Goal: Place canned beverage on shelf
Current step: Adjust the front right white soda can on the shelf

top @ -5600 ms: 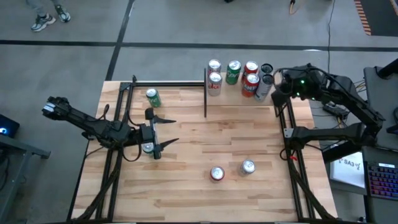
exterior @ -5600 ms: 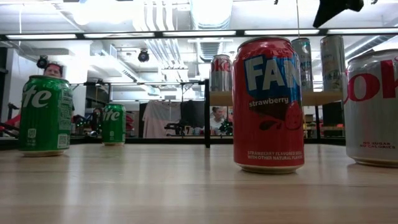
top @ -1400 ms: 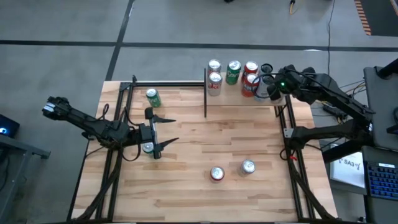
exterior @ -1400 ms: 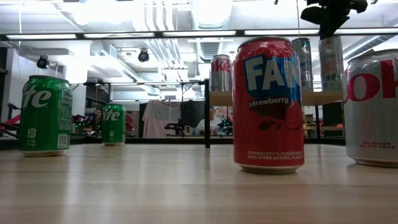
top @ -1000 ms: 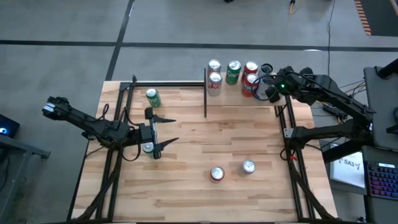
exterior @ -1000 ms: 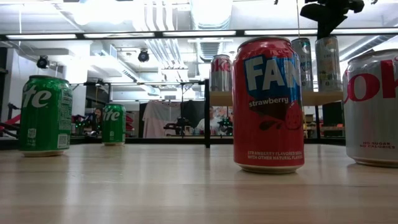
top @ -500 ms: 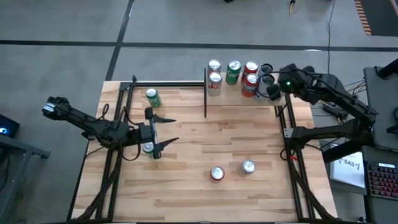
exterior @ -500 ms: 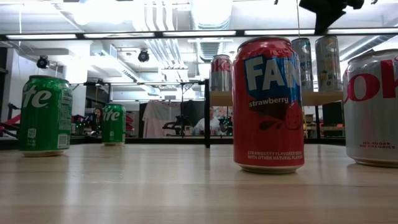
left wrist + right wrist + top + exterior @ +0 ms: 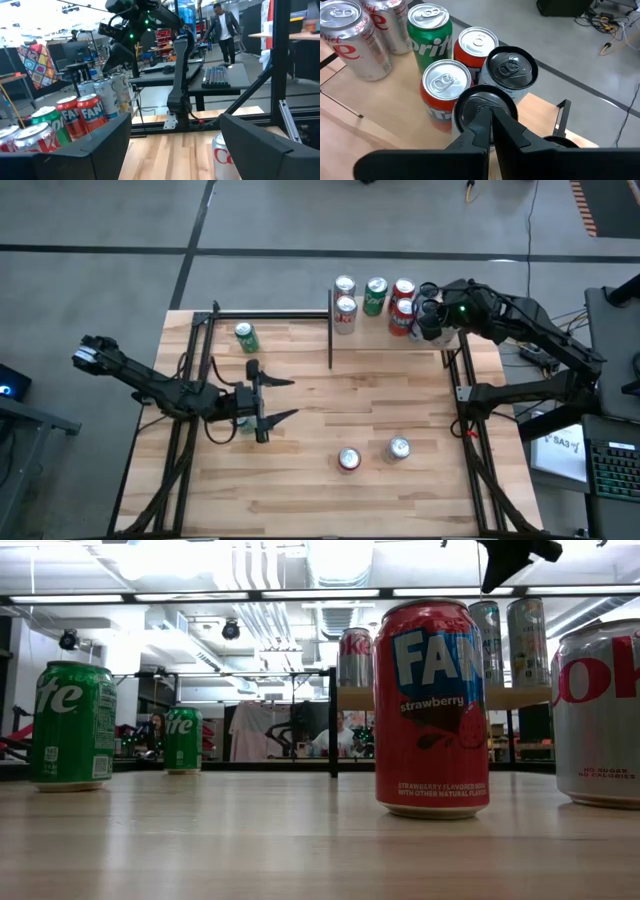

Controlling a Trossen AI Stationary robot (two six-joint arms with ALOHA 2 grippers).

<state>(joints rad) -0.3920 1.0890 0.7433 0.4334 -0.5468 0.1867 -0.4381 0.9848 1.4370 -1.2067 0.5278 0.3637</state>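
Striped wood bench (image 9: 330, 480) in an open workshop, pipes overhead. Shelf (image 9: 385, 338) at the far right corner holds Diet Coke, Sprite (image 9: 428, 30), Fanta cans (image 9: 403, 316). Strawberry Fanta can (image 9: 431, 705) stands on the bench. Right gripper (image 9: 491, 120), fingers together, hovers over the shelf's black-topped cans (image 9: 511, 70). Left gripper (image 9: 276, 400) fingers apart, empty, above mid-bench.

Red strawberry Fanta can (image 9: 431, 707) up front — green cans (image 9: 72, 726) left, upright.

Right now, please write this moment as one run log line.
right gripper: shut, empty, above black-topped cans on shelf | left gripper: open, empty, over table | cans on shelf: eight
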